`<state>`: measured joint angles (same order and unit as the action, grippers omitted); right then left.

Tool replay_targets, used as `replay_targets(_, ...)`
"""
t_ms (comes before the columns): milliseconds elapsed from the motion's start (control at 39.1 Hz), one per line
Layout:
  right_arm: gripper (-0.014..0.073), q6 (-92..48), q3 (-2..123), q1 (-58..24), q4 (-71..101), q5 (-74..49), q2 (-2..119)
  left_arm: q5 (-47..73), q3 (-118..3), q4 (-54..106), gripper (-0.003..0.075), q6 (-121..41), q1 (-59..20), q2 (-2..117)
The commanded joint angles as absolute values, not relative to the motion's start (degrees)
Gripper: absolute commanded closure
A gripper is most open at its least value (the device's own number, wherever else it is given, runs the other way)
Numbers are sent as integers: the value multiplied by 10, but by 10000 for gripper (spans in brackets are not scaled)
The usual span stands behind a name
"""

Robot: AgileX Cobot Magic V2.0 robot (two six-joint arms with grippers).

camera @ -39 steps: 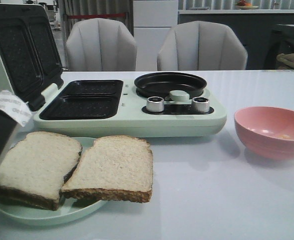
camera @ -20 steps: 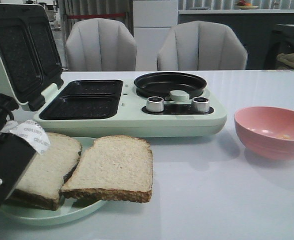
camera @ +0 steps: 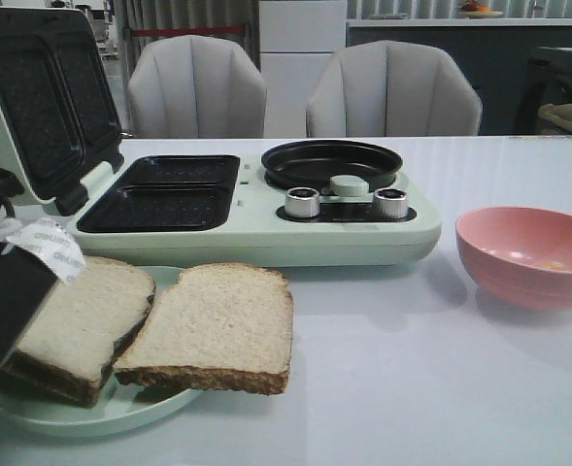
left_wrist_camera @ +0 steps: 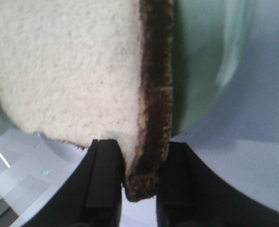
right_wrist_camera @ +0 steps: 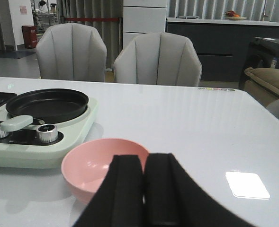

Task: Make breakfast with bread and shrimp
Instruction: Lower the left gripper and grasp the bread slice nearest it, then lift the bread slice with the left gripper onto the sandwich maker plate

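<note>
Front cam sits low at the table edge, looking forward across the white glossy table point(camera: 412, 388) toward two grey chairs. Left wrist cam is right up against a crusted bread slice point(left_wrist_camera: 73, 71). Right wrist cam faces forward too, sharing the round pink bowl point(right_wrist_camera: 99, 163) with front.

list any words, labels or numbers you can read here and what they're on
White label on the left pincer: grey printed letters, seen mirrored or upside down and blurred, not readable.
Knobs on the breakfast maker: no legible markings.
Bread, pink bowl, plate: no text.

bread point(camera: 208, 325) on plate point(camera: 91, 413), bowl point(camera: 528, 254) perhaps rightmost
</note>
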<state>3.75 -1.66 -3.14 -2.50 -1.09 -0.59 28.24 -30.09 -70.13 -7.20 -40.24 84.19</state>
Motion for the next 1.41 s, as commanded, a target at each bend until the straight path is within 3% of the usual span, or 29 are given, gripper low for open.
replay_targets(0,442,39,-6,-27,-33,40,-18,313,-310,-705,536,-65,-407,803)
replay_targets(563,442,39,-6,-27,-33,40,-18,349,-386,-723,536,-65,-428,695)
replay_targets(768,442,39,-6,-27,-33,40,-18,292,-455,-745,536,-63,-412,703)
replay_targets(1382,442,39,-6,-27,-33,40,-18,74,-721,-796,536,33,-234,953)
